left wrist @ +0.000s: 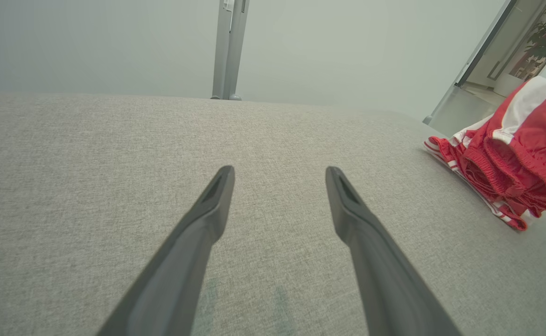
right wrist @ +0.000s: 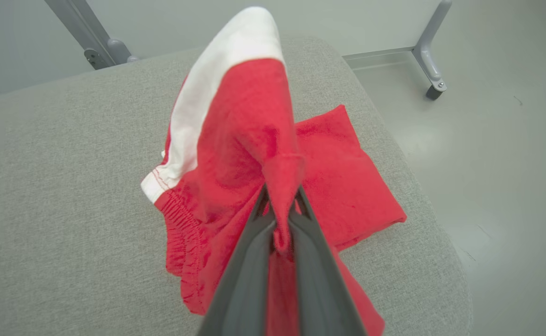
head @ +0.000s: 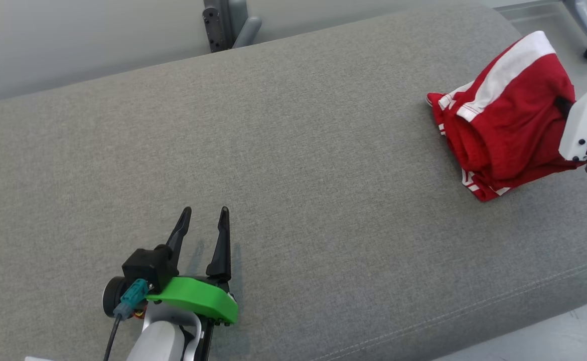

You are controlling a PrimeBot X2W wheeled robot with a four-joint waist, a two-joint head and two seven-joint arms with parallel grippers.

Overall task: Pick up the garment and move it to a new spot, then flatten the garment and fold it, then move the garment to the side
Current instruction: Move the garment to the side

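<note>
Garment [left wrist: 525, 158] near right edge, hides right tool [right wrist: 281, 200] pads.

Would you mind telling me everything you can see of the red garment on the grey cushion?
The red garment looks like soft, thin shorts: a gathered elastic waistband, a broad white band and thin white stripes along one edge. It is crumpled, not flat. The right gripper is shut on a fold of it, holding that part up in a peak, while the rest lies bunched on the grey cushion near its right end. Nothing else touches it.
</note>
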